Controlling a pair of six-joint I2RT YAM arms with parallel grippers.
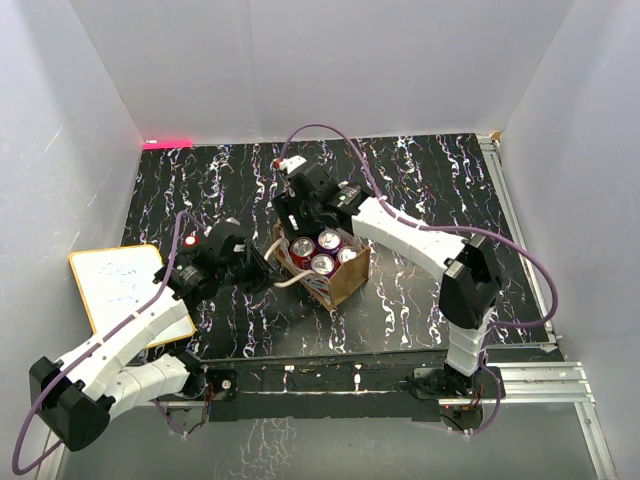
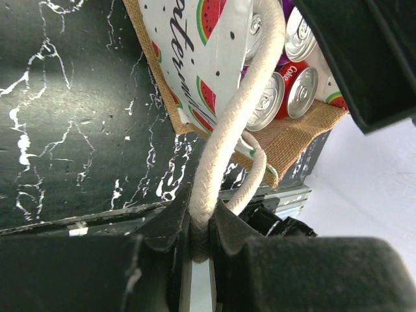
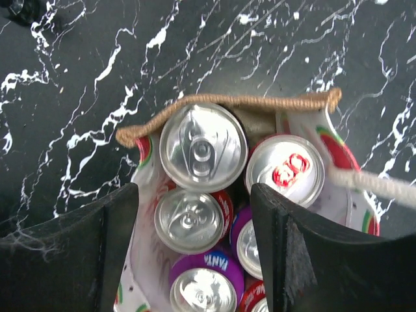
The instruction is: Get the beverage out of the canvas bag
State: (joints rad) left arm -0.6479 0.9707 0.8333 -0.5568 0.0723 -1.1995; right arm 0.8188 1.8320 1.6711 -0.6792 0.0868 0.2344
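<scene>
Standing near the middle of the black marbled table [image 1: 420, 190], the canvas bag [image 1: 350, 283] is seen upright with its mouth open. Several beverage cans [image 1: 322, 263] are packed inside it, tops upward. The outer side of the bag is made of brown burlap, and a lining with a watermelon print is shown in the wrist views.

One cream rope handle [image 2: 240, 130] is pinched by the left gripper [image 2: 201, 227]. Its jaws are closed fully on the rope, which is stretched from the bag toward the left arm.

The right gripper [image 3: 194, 201] is held directly above the mouth of the bag, pointed down. Its fingers [image 3: 78, 247] are kept partly apart, one on each side of the cans, and nothing is grasped between them. Whether the lining is touched by them cannot be told.

A silver-topped can [image 3: 203, 146] is seen at the burlap rim, and a purple Fanta can [image 3: 205, 286] is seen nearer to the wrist. A white board [image 1: 115, 285] is laid at the left edge of the table, well apart from the bag.
</scene>
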